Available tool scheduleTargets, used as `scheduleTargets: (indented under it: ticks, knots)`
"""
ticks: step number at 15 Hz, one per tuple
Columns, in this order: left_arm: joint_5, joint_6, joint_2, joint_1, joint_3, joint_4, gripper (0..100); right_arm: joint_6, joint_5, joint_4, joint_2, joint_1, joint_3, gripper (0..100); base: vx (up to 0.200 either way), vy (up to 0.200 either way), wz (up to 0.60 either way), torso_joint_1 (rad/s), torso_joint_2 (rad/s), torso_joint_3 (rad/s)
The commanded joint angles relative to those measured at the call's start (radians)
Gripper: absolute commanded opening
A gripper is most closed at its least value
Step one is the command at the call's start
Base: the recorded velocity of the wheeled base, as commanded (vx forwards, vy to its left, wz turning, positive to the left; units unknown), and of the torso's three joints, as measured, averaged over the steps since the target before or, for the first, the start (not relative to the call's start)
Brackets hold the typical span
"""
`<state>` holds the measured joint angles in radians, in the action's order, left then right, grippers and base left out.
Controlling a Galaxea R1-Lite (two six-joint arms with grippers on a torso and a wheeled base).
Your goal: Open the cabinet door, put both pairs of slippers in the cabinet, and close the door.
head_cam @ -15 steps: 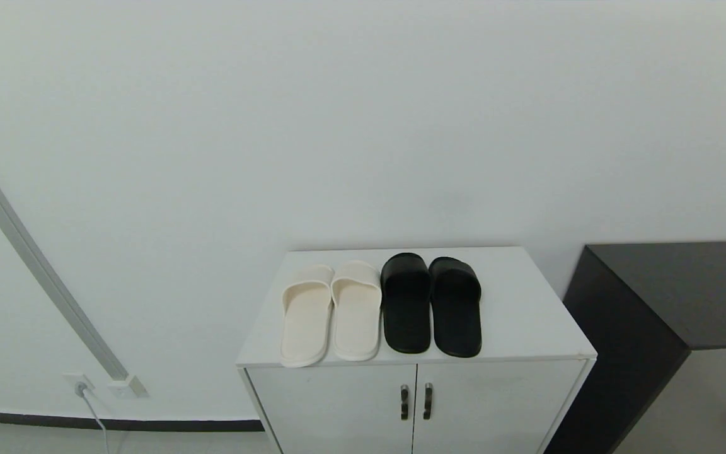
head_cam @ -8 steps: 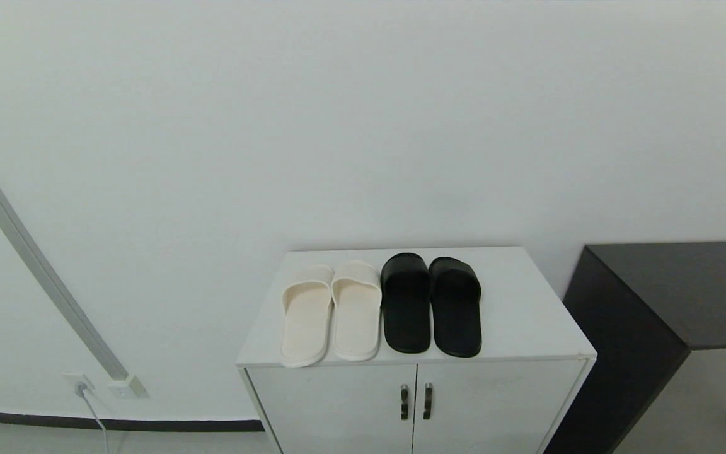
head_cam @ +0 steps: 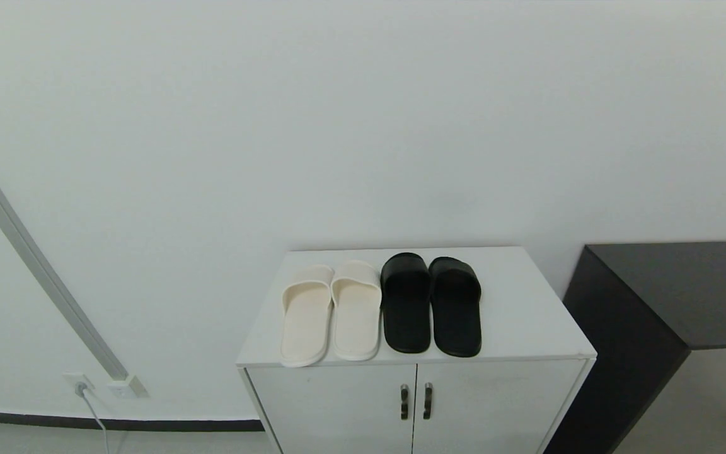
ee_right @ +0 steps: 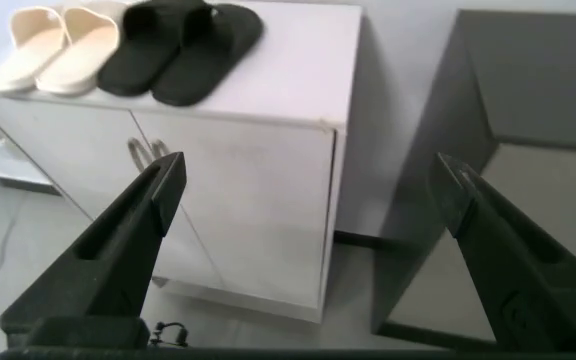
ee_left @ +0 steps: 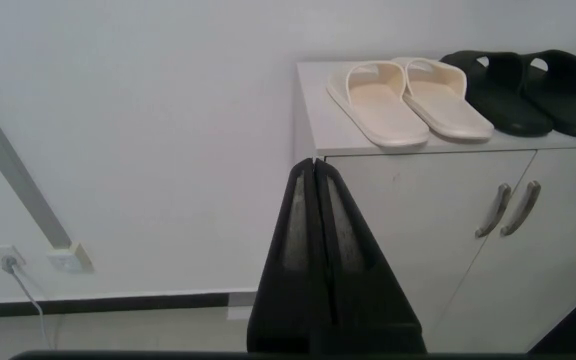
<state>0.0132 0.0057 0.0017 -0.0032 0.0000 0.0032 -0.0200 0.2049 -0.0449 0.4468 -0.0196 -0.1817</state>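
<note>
You've got bright, soft, even light from above: the cabinet (head_cam: 527, 328) top reads brighter than its doors. Head view bows the straight wall conduit (head_cam: 29, 252) toward the left edge.

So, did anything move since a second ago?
Nothing visibly changed. The white slippers and black slippers still lie side by side on the cabinet top, and the cabinet doors are still shut.
</note>
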Motion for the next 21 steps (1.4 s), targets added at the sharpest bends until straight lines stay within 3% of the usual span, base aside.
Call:
scheduleTargets:
  ticks: [1, 4, 8, 10, 14, 17, 21]
  knots:
    - [0.001, 0.000, 0.001, 0.000, 0.000, 0.000, 0, 0.015, 0.008, -0.147, 0.348, -0.099, -0.088, 100, 0.000, 0.000, 0.00, 0.000, 0.00, 0.000]
    - [0.001, -0.001, 0.001, 0.000, 0.000, 0.000, 0, 0.068, -0.090, -0.276, 0.567, -0.237, -0.157, 100, 0.000, 0.000, 0.00, 0.000, 0.00, 0.000]
    - [0.001, -0.001, 0.001, 0.000, 0.000, 0.000, 0, 0.216, -0.423, -0.371, 0.777, -0.625, -0.272, 100, 0.000, 0.000, 0.00, 0.000, 0.00, 0.000]
    - [0.001, -0.001, 0.001, 0.000, 0.000, 0.000, 0, 0.230, -0.498, -0.371, 0.875, -0.714, -0.343, 100, 0.000, 0.000, 0.00, 0.000, 0.00, 0.000]
    - [0.001, -0.001, 0.001, 0.000, 0.000, 0.000, 0, 0.318, -0.602, -0.391, 1.113, -0.797, -0.501, 100, 0.000, 0.000, 0.00, 0.000, 0.00, 0.000]
    - [0.001, -0.001, 0.001, 0.000, 0.000, 0.000, 0, 0.350, -0.625, -0.392, 1.296, -0.800, -0.631, 100, 0.000, 0.000, 0.00, 0.000, 0.00, 0.000]
    - [0.001, -0.001, 0.001, 0.000, 0.000, 0.000, 0, 0.388, -0.751, -0.392, 1.494, -0.830, -0.791, 100, 0.000, 0.000, 0.00, 0.000, 0.00, 0.000]
